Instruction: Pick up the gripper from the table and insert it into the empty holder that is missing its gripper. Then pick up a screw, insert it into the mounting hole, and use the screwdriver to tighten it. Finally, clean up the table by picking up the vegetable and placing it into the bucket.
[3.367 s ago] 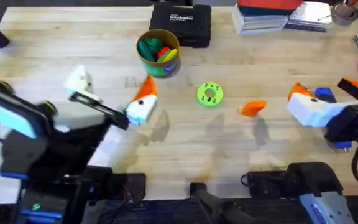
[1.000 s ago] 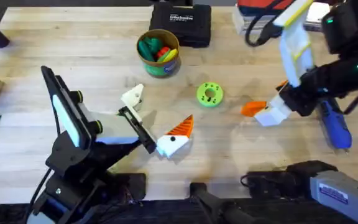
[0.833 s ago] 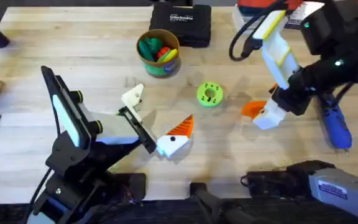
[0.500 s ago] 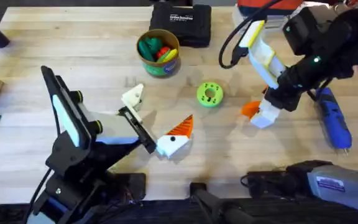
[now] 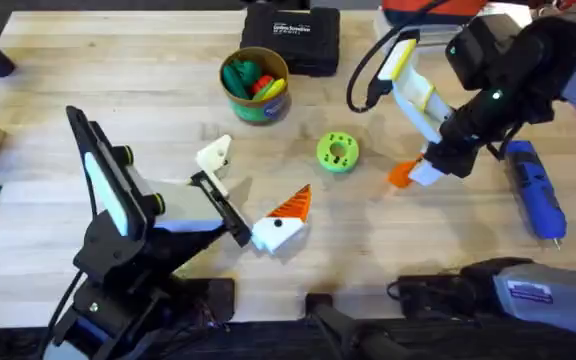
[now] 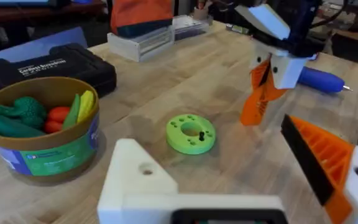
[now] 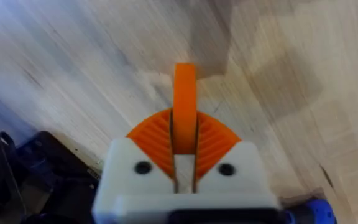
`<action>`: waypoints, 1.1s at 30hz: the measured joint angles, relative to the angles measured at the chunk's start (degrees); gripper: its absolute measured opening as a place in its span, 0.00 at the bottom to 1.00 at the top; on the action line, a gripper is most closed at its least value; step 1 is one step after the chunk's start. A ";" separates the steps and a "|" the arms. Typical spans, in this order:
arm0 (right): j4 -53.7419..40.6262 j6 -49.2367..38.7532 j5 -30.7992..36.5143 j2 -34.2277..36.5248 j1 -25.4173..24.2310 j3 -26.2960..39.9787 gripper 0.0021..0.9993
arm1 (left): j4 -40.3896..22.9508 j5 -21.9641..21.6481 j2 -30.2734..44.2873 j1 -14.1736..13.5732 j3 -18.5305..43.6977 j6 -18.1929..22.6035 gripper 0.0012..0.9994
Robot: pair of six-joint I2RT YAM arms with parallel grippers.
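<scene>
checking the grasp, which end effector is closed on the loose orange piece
The right end effector, beside the lime-green round disc: its orange pads clamp the orange finger-shaped piece. The left end effector is open, gripping nothing.

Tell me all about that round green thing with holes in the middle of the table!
The green disc is a flat, lime-green round piece that looks like plastic. It has one big hole in its centre and several smaller holes around its face, and a small dark bit stands near the centre hole. It lies flat on the wooden table, below and right of the yellow tub of toy food in the overhead view. Nothing holds it.
</scene>
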 joint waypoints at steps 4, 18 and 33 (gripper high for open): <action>0.35 0.11 0.01 -0.02 0.28 0.09 0.01 | 0.00 0.00 0.02 0.00 0.00 0.00 0.99; 4.97 20.70 -4.96 -14.53 3.74 0.09 0.01 | 0.00 0.00 0.00 0.00 0.00 0.00 0.99; 24.99 59.70 -48.20 -0.33 3.67 0.09 0.01 | 0.00 0.00 0.02 0.00 0.00 0.00 0.99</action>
